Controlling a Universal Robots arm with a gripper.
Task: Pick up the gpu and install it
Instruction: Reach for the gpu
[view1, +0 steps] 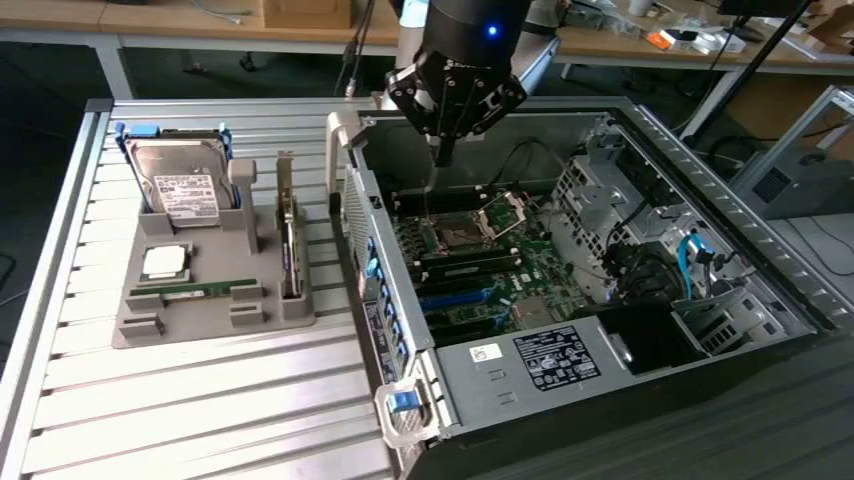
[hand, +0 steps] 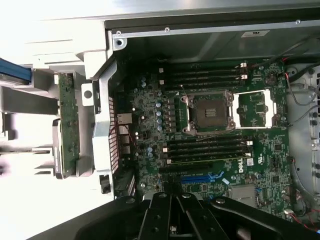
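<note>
gpu in holder, well apart from closed jaws.

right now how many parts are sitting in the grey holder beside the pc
4: hard drive at the back, cpu in the middle, ram stick in front, gpu on edge along the exterior view's right side. Smaller parts could be hidden.

the table is showing ribbed bare metal; the tray is looking matt grey plastic; the gpu is showing a metal bracket.
</note>
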